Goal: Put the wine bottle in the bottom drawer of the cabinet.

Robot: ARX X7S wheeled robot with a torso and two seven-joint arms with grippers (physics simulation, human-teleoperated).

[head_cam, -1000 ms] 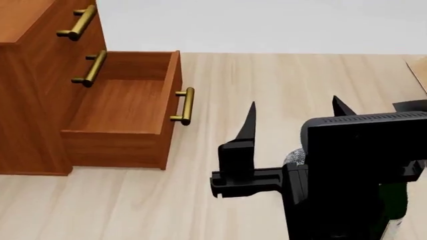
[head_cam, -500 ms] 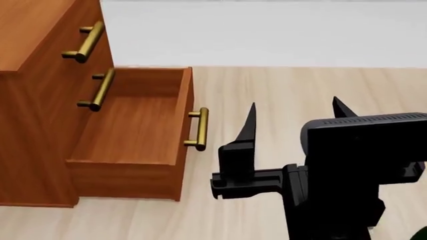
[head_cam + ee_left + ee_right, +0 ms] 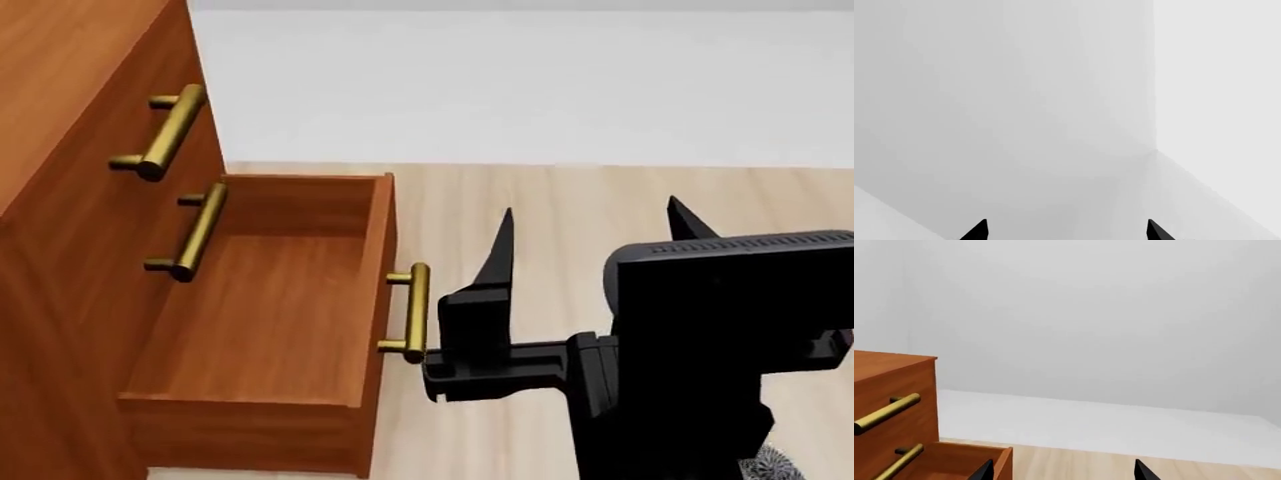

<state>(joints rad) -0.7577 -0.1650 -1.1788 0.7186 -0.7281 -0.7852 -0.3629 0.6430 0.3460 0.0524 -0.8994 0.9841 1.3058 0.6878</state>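
The wine bottle is out of view in every frame. The reddish-brown cabinet (image 3: 67, 120) fills the head view's left side. Its bottom drawer (image 3: 254, 320) is pulled out and empty, its brass handle (image 3: 416, 310) facing right. My right gripper (image 3: 589, 212) stands open just right of that handle, fingers pointing away from me, nothing between them. The right wrist view shows the cabinet (image 3: 894, 375) and the open drawer (image 3: 954, 460) beside my right gripper (image 3: 1062, 470). My left gripper (image 3: 1066, 230) is open and faces bare white walls.
Pale wood floor (image 3: 601, 200) stretches to the right of the drawer up to a white wall (image 3: 534, 90). Two shut drawer fronts with brass handles (image 3: 160, 130) sit above the open one. A sliver of a patterned bowl (image 3: 771, 466) shows at the lower right.
The view has shifted: the cabinet and open drawer now sit lower, larger and closer to my right gripper. The dark green bottle seen at the lower right a second ago has left view.
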